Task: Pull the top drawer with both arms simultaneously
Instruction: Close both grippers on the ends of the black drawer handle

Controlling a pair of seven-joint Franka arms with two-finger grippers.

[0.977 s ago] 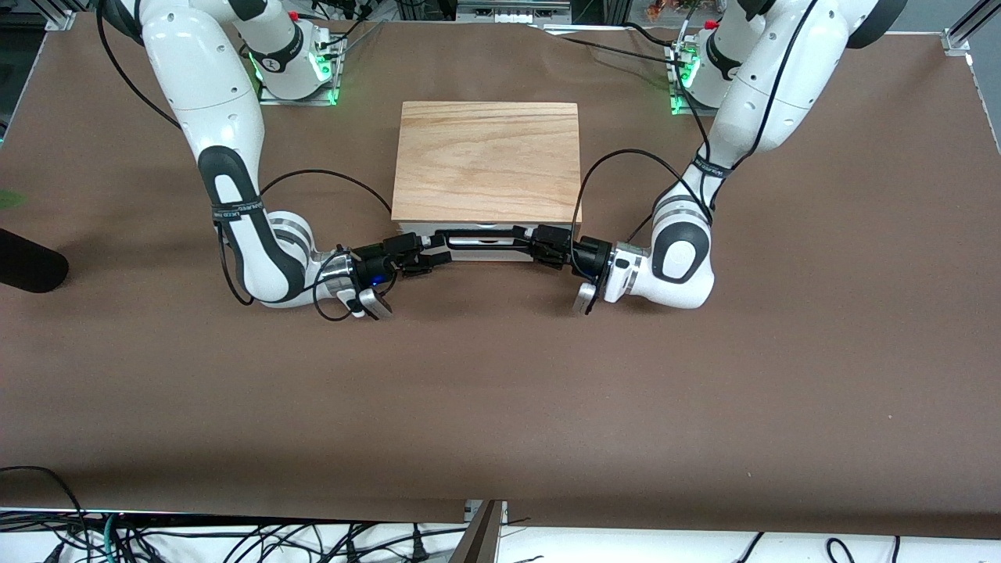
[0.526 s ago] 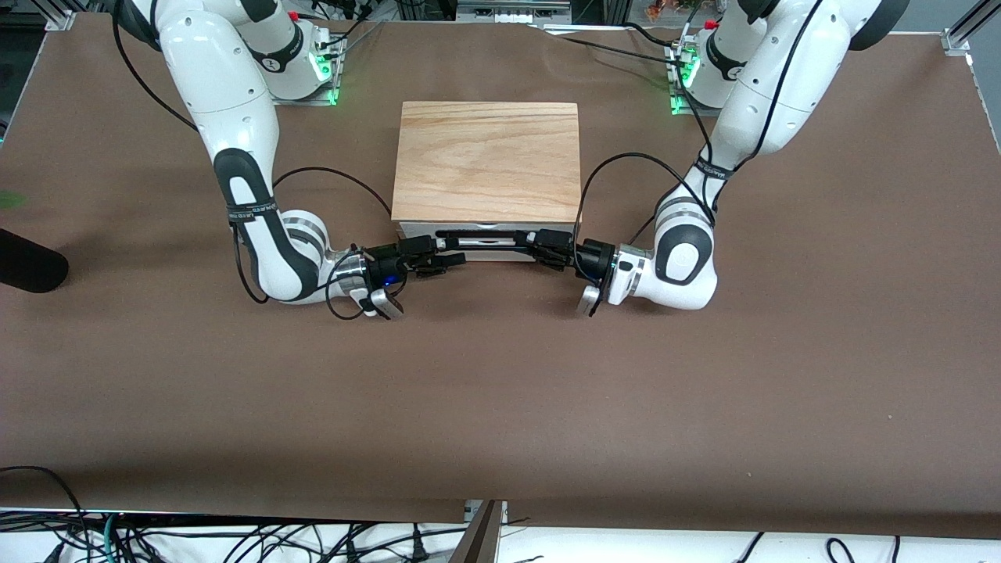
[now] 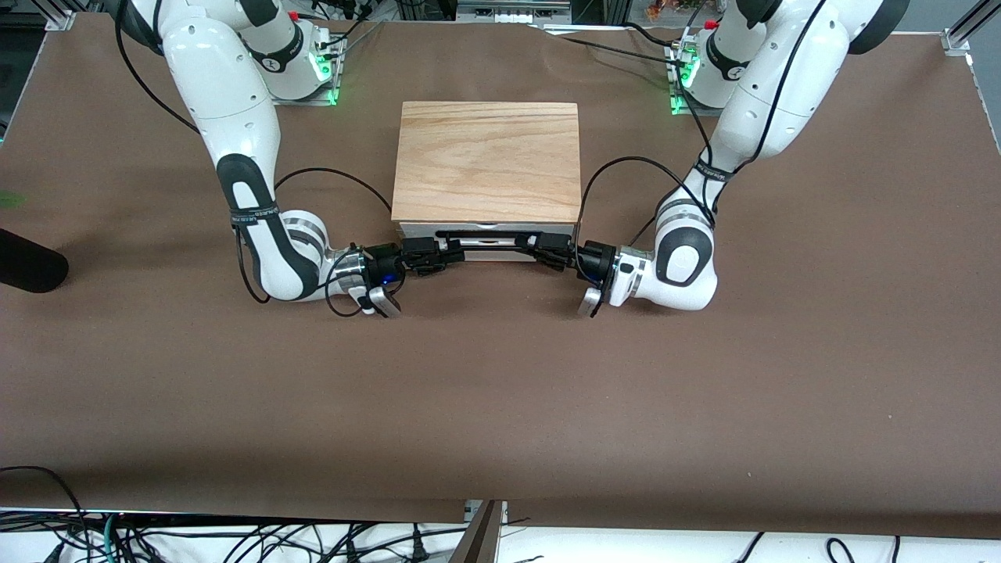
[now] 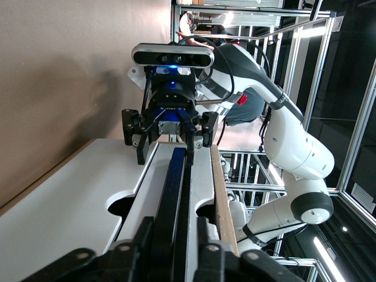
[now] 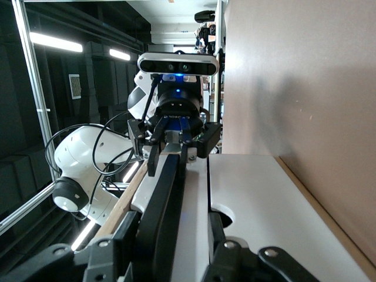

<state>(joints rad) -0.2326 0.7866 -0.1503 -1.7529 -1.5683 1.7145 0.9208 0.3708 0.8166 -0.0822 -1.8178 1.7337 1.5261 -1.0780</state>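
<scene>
Brown table covering (image 3: 500, 391), 1 cabinet at centre with light wooden top slab (image 3: 487, 160).

Item 1: top drawer (image 3: 485, 242), white front just under the slab's nearer edge, facing the front camera; appears barely out, if at all. Long black bar handle (image 3: 489, 233) runs across it.

Item 2: left gripper (image 3: 554, 252), at the handle's end toward the left arm's side of the table. In the left wrist view its fingers (image 4: 148, 235) sit to either side of the bar (image 4: 170, 200), still closing on it, though contact is hard to confirm.

Item 3: right gripper (image 3: 430, 256), at the handle's other end, fingers (image 5: 126, 235) likewise set to either side of the bar (image 5: 164, 200), still part open, not yet gripping.

Neither arm waits; both hold low, wrists level with the drawer front.

Risks, judged: uneven pulling by the 2 arms could skew the drawer and jam it; a thin bar may slip out of either grip; the light cabinet could slide toward the front camera instead of the drawer opening.
</scene>
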